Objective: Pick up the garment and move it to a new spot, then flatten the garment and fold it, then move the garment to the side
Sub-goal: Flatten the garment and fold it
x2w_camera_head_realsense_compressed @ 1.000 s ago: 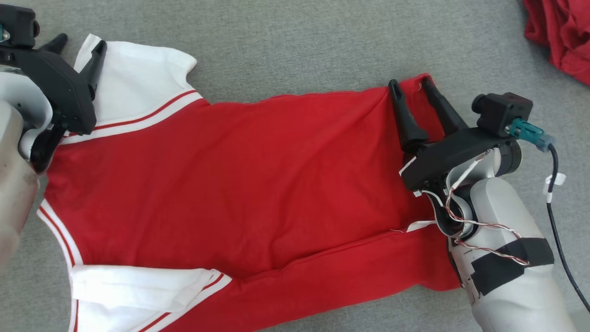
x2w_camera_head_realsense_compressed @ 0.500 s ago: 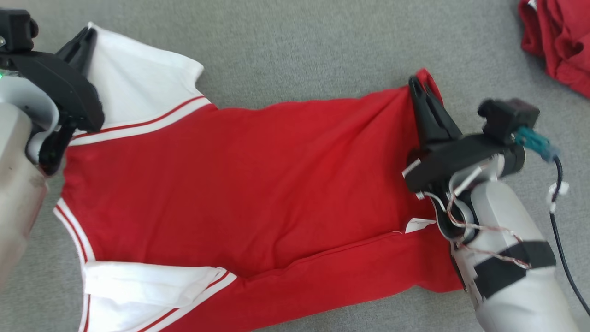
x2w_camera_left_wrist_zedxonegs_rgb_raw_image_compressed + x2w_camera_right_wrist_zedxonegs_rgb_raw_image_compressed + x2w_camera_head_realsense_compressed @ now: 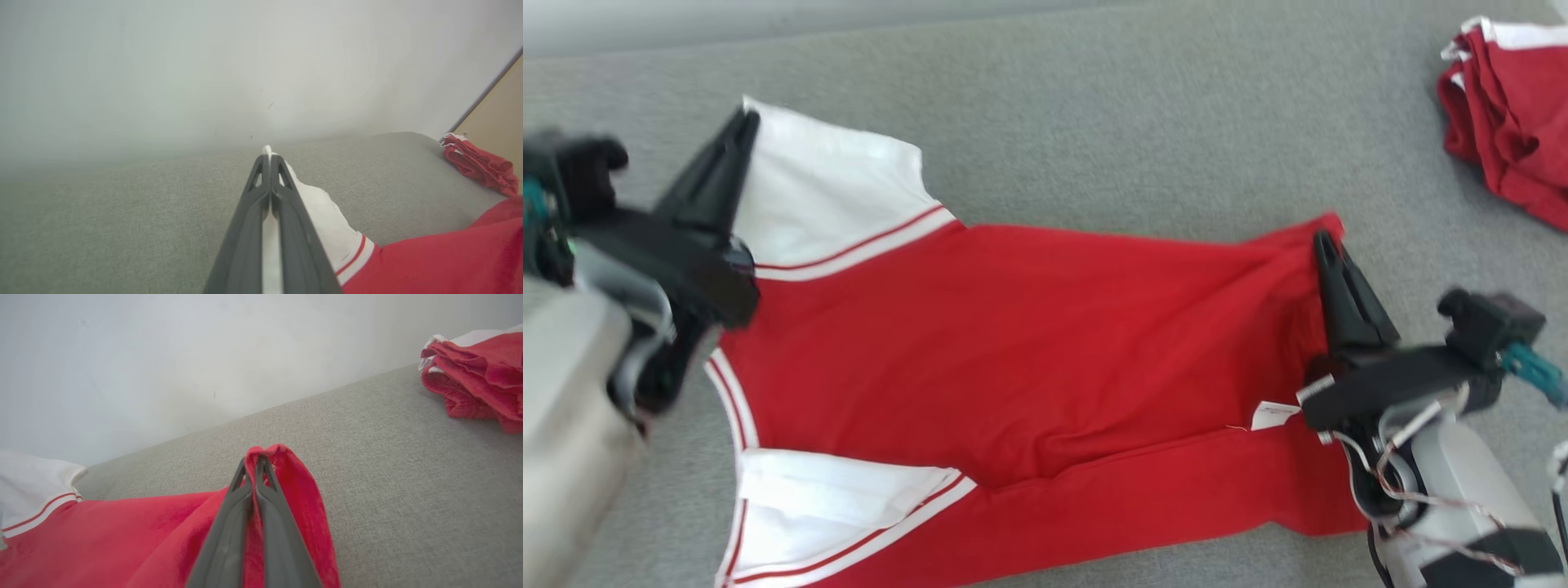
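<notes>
The garment [image 3: 1029, 343] is a red shirt with white, red-striped sleeves, spread across the grey surface. My left gripper [image 3: 745, 122] is shut on the far white sleeve's corner [image 3: 310, 196]; white cloth shows between its fingers [image 3: 267, 161]. At the shirt's far right hem corner [image 3: 282, 457], my right gripper [image 3: 1325, 243] is shut on the red fabric, which folds over its fingertips [image 3: 255, 463]. That edge is lifted and pulled taut between both grippers. The near sleeve [image 3: 841, 498] lies flat at the lower left.
A crumpled pile of red and white garments [image 3: 1511, 122] lies at the far right of the grey surface [image 3: 1143, 122], also in the right wrist view [image 3: 478, 375]. A pale wall [image 3: 204, 61] rises behind the surface's far edge.
Both grippers went from open to shut on the garment's far edge, left on the sleeve, right on the hem corner. The edge is now lifted. The head camera has shifted.
</notes>
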### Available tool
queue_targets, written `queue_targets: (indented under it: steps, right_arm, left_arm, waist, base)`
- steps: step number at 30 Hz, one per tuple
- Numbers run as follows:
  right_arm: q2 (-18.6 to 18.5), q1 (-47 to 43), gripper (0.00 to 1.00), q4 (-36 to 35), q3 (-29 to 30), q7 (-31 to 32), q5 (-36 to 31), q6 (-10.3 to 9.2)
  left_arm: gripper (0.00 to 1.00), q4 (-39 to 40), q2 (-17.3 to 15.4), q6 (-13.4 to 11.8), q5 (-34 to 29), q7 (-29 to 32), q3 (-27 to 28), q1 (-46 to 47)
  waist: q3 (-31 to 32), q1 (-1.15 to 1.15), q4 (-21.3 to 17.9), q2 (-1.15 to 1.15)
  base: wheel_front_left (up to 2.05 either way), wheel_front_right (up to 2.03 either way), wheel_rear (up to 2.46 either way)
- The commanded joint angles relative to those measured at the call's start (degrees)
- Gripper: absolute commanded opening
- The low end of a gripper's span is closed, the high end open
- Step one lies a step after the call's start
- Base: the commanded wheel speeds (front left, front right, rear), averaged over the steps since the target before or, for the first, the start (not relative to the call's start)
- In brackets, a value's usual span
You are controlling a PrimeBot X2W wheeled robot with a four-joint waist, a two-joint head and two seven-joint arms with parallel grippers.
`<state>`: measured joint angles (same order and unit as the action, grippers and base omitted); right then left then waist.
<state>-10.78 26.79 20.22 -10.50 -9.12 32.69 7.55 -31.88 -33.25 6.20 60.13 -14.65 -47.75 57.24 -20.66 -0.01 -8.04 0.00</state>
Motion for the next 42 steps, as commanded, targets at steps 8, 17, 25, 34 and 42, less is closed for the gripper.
queue_targets:
  steps: [8, 17, 25, 34, 42]
  right_arm:
    - [-2.0, -8.2, 0.0, -4.3, 2.3, -0.5, 3.3, -0.13]
    - [-2.6, -12.6, 0.0, -4.9, 5.1, -1.4, 3.7, -0.13]
    - [-2.4, -17.3, 0.0, -4.7, 7.0, -1.6, 4.3, -0.13]
    - [-2.8, -19.5, 1.0, -5.1, 9.0, -2.0, 3.0, -0.13]
    - [-3.9, -17.4, 1.0, -3.5, 9.6, 1.0, 0.1, -0.13]
  left_arm:
    - [0.0, 25.3, -2.4, -9.0, -2.4, -0.5, 13.2, -22.0]
    - [0.0, 39.2, 3.6, -12.0, -6.9, -0.5, 21.4, -42.0]
    - [0.0, 38.7, 10.3, -11.2, -9.4, -0.5, 24.9, -52.9]
    - [1.0, 35.9, 14.2, -10.8, -16.6, -0.5, 30.3, -56.8]
    - [1.0, 37.0, 20.4, -8.3, -31.8, -0.5, 41.4, -55.8]
  waist:
    - [4.1, 0.01, 3.6, 0.0]
    - [5.8, 0.01, 6.0, 0.0]
    - [7.2, 0.01, 6.7, 0.0]
    - [7.5, 0.01, 6.7, 0.0]
    - [8.0, 0.01, 7.6, 0.0]
  base:
    - [0.0, 0.0, 0.0]
    - [0.0, 0.0, 0.0]
    - [0.0, 0.0, 0.0]
    - [0.0, 0.0, 0.0]
    - [0.0, 0.0, 0.0]
